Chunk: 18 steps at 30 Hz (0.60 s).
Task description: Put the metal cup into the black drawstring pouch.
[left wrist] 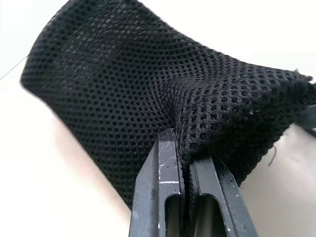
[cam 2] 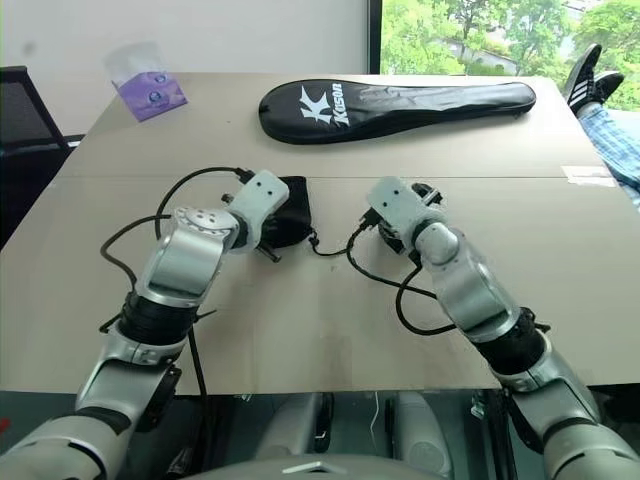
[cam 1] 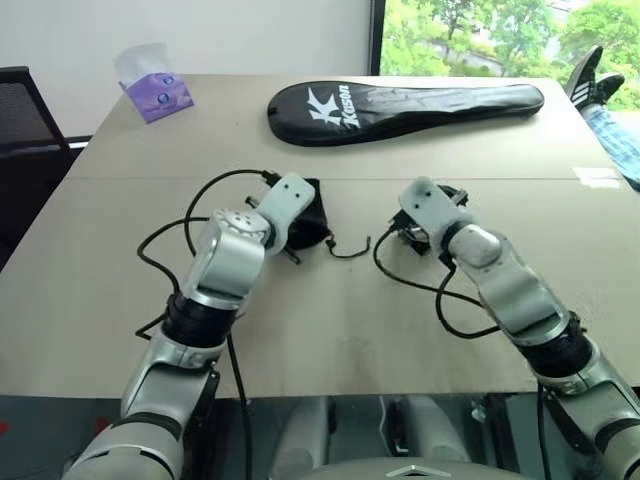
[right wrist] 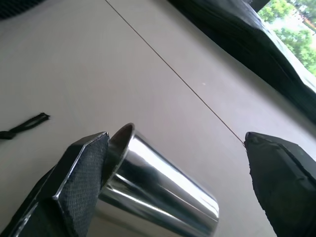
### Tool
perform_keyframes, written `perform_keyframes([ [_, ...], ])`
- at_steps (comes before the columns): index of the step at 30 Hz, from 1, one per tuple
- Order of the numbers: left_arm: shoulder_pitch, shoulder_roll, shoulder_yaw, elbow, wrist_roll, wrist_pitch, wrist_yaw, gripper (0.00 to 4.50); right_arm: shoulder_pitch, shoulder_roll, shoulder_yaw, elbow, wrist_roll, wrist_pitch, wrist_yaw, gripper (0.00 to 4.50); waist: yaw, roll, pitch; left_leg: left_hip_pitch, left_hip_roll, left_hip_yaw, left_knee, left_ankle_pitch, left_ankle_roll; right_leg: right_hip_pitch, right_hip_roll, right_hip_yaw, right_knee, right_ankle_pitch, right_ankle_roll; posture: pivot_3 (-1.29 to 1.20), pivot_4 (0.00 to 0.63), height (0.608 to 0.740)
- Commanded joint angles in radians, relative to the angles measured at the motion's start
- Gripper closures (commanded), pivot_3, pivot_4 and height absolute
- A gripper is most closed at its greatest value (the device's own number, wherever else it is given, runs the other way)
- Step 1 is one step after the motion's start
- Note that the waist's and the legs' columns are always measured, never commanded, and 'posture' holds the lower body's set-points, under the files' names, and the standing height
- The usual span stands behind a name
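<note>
- Pinching a fold of mesh, the left gripper (left wrist: 183, 163) is clenched on the black drawstring pouch (left wrist: 148, 94), which sits on the table (cam 1: 330, 330) near its middle, cord (cam 1: 350, 248) trailing toward the right arm.
- Right gripper (right wrist: 173, 177): jaws spread wide, with the metal cup (right wrist: 158, 185) lying on its side between them. One finger pad (right wrist: 81, 168) is at or just beside the cup's rim; the other stands well apart. The cup is not gripped.
- Progress, as judged: the pouch is secured, but the cup is still on the table and outside it. Left to do: close on the cup, lift it, carry it across to the pouch, and insert it. Whether the pouch mouth is open cannot be told.
- Open room: bare tabletop lies between the two grippers, crossed only by the loose cord, which could snag during the transfer.
- Farther out: a black racket cover (cam 1: 400, 105) lies well beyond both grippers, and a tissue pack (cam 1: 153, 90) sits near the far left corner. Neither obstructs the path.
- Edges: both grippers work well inside the table's near edge. A person's shoes (cam 1: 595, 75) rest at the far right corner.
</note>
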Motion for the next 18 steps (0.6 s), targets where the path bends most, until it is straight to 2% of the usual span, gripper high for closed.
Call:
perform_keyframes([
  [1,0.007,0.022,0.001,-0.059,-0.027,0.013,0.028,4.4,0.004,-0.032,-0.005,-0.029,-0.066,-0.009,-0.01,0.0,-0.001,0.0,0.0,0.0,0.0,0.0,0.0,0.0,0.0,0.0,0.0,0.0,0.0,0.0,0.0,0.0,0.15,0.74],
  [5,0.01,0.023,-0.004,-0.064,-0.051,0.016,0.052,4.4,0.035,-0.092,-0.016,-0.073,-0.105,0.025,0.011,0.0,0.0,0.0,0.0,0.0,0.0,0.0,0.0,0.0,0.0,0.0,0.0,0.0,0.0,0.0,0.0,0.0,0.15,0.74],
  [8,0.008,0.023,-0.007,-0.058,-0.068,0.011,0.067,4.5,0.073,-0.135,-0.032,-0.096,-0.13,0.04,0.018,0.8,0.0,0.0,0.0,0.0,0.0,0.0,0.0,0.0,0.0,0.0,0.0,0.0,0.0,0.0,0.0,0.0,0.15,0.74],
  [10,0.008,0.025,-0.009,-0.056,-0.079,0.009,0.075,4.5,0.088,-0.144,-0.039,-0.1,-0.138,0.038,0.021,1.87,0.0,0.0,0.0,0.0,0.0,0.0,0.0,0.0,0.0,0.0,0.0,0.0,0.0,0.0,0.0,0.0,0.15,0.74],
  [15,0.001,0.036,-0.01,-0.048,-0.105,0.0,0.089,4.5,0.112,-0.15,-0.058,-0.09,-0.165,0.012,0.008,4.1,-0.004,0.0,0.0,0.0,0.0,0.0,0.0,0.0,0.0,0.0,0.0,0.0,0.0,0.0,0.0,0.0,0.15,0.74],
  [16,0.0,0.037,-0.009,-0.047,-0.11,-0.001,0.092,4.5,0.114,-0.15,-0.058,-0.088,-0.172,0.005,0.005,4.31,-0.004,0.0,0.0,0.0,0.0,0.0,0.0,0.0,0.0,0.0,0.0,0.0,0.0,0.0,0.0,0.0,0.15,0.74],
  [18,-0.001,0.039,-0.007,-0.049,-0.12,0.0,0.099,4.5,0.12,-0.155,-0.059,-0.086,-0.184,-0.013,0.005,4.31,-0.002,0.0,0.0,0.0,0.0,0.0,0.0,0.0,0.0,0.0,0.0,0.0,0.0,0.0,0.0,0.0,0.15,0.74],
])
